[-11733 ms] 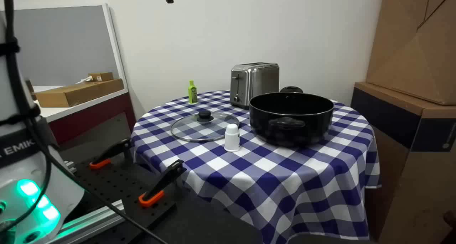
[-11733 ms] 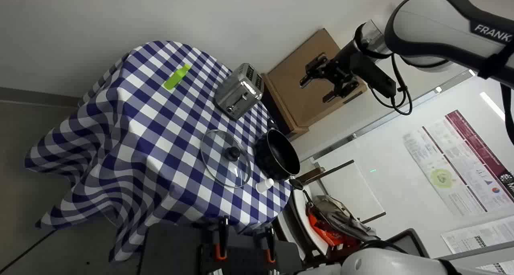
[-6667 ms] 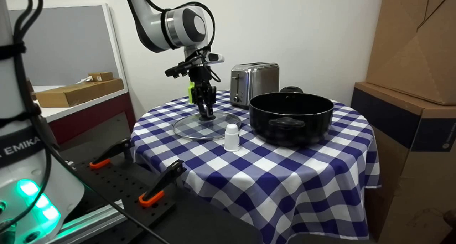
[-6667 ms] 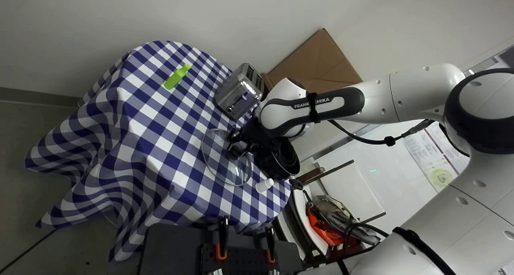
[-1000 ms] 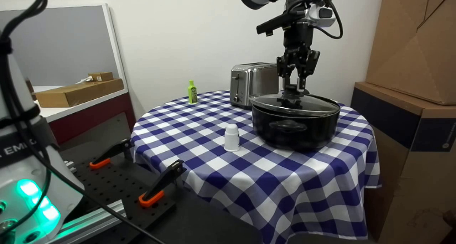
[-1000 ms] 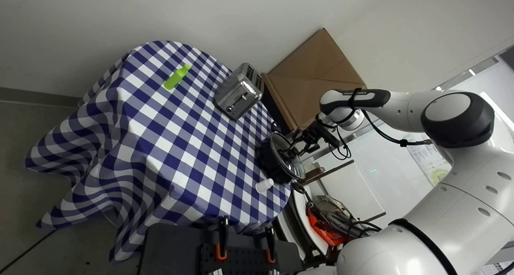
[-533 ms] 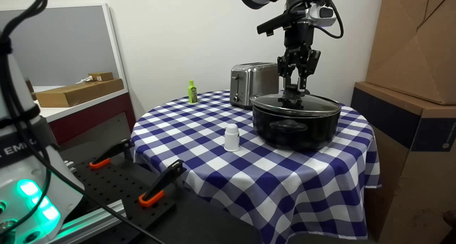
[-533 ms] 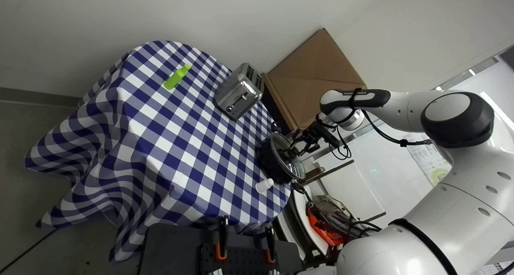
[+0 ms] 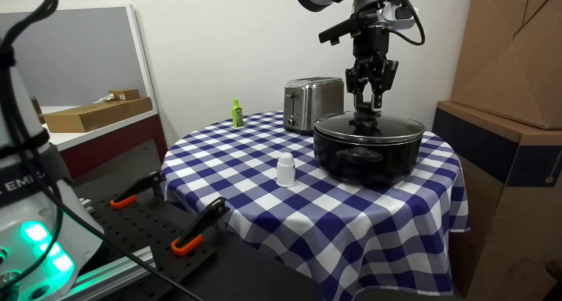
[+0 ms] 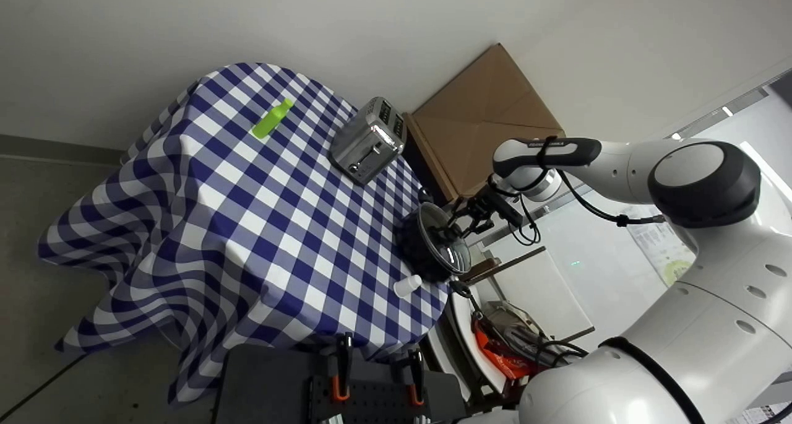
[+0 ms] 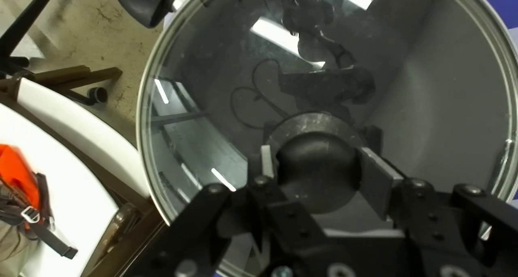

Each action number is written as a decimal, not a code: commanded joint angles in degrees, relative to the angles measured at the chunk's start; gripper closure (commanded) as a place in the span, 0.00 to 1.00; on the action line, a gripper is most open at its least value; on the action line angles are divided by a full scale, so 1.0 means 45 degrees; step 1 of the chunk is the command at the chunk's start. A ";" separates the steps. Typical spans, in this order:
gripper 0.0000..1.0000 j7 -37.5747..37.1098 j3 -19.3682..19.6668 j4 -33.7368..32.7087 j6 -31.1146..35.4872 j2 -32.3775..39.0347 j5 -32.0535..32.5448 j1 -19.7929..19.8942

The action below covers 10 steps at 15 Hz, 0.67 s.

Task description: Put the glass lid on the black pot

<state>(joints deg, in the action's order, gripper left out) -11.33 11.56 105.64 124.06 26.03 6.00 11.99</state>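
The black pot stands on the checked tablecloth, seen in both exterior views. Over its mouth lies the glass lid, nearly level, its rim along the pot's rim. In the wrist view the lid fills most of the picture and a pot handle juts out beyond it at the top left. My gripper points straight down above the middle of the lid. Its pads stand on either side of the round dark knob, shut on it. How snugly the lid's far side sits is hidden.
A silver toaster stands close behind the pot. The white shaker is in front of it, and a green bottle is farther back. Cardboard boxes rise beside the table. Two orange-black clamps grip the black mounting plate.
The lid was lifted by its knob off the tablecloth and carried over to the pot. In the last half second, gripper, lid and pot edged slightly sideways and the lid became more level.
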 commanded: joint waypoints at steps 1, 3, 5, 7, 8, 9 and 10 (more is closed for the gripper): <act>0.74 -0.0241 0.0159 -0.0090 0.0172 -0.0017 0.0175 -0.0288; 0.74 -0.0255 0.0142 -0.0067 0.0213 0.0011 0.0186 -0.0340; 0.74 -0.0280 0.0125 -0.0037 0.0320 0.0045 0.0149 -0.0372; 0.74 -0.0186 0.0049 0.0000 0.0391 0.0073 0.0037 -0.0380; 0.74 -0.0191 0.0028 -0.0002 0.0387 0.0088 -0.0016 -0.0386; 0.24 -0.0144 0.0003 0.0016 0.0392 0.0084 -0.0061 -0.0386; 0.22 -0.0163 -0.0009 0.0002 0.0335 0.0091 -0.0115 -0.0384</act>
<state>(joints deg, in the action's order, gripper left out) -11.37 11.50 105.82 125.14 26.31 6.10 11.04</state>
